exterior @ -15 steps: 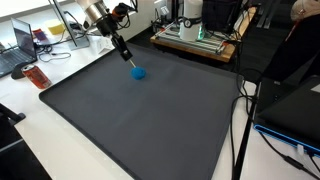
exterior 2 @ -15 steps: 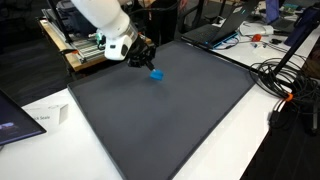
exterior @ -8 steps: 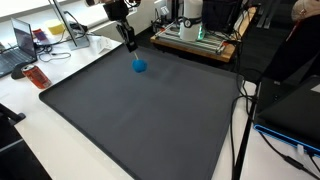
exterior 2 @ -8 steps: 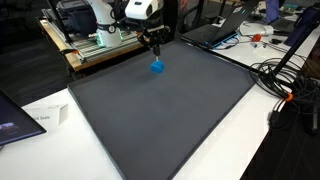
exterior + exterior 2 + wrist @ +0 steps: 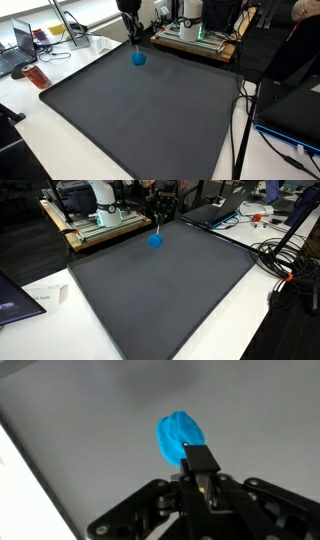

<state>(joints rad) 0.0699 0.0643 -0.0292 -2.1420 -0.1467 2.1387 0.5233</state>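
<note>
Near the far edge of the dark mat point(image 5: 150, 120): gripper point(image 5: 134, 45) clamped on a thin stick with a blue lump point(image 5: 138, 58) on its end

Raised above the mat, the gripper has its jaws pinched together on a thin stick, on whose lower end hangs the blue lump (rounded, soft-looking), which is close to the mat's far edge in both exterior views. In the wrist view the blue lump point(image 5: 178, 436) shows just past the closed fingertips point(image 5: 200, 458). A white table point(image 5: 50, 140) carries the mat.

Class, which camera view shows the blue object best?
The wrist view: the blue object appears large, on the end of a thin stick held in the shut pincer. Both exterior views show it only as a small blue dot.
</note>
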